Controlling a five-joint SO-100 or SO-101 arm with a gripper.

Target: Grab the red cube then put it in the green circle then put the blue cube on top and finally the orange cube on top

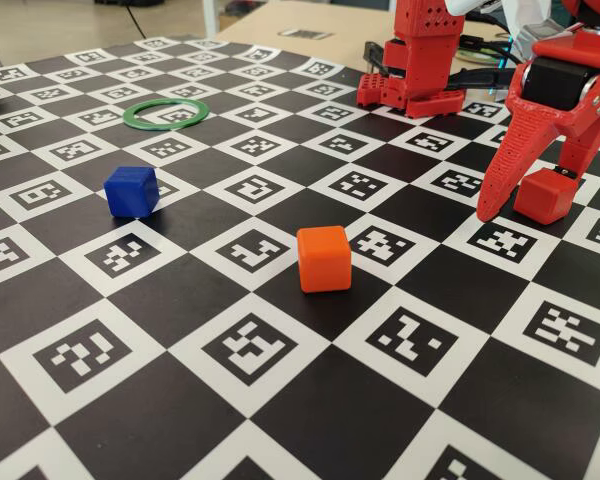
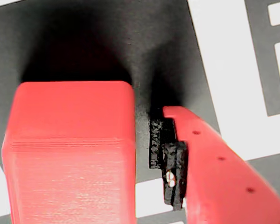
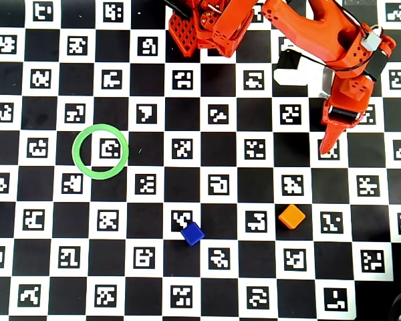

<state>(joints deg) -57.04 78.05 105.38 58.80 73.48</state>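
End effector (image 1: 520, 205) apart, straddling red cube (image 1: 546, 194) for first grasp. Ring (image 1: 166, 114) far off, empty; blue cube (image 1: 132, 191), orange cube (image 1: 324, 258) between, awaiting stacking.

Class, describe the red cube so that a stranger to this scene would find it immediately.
Start at the red robot arm on the right of the fixed view. The red cube sits on the checkerboard mat between its jaws. It is a darker red than the orange cube mid-board, and the only cube at the gripper.

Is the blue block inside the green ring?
No, in the overhead view the blue cube sits on the checkered board well apart from the green circle, whose middle holds no block.
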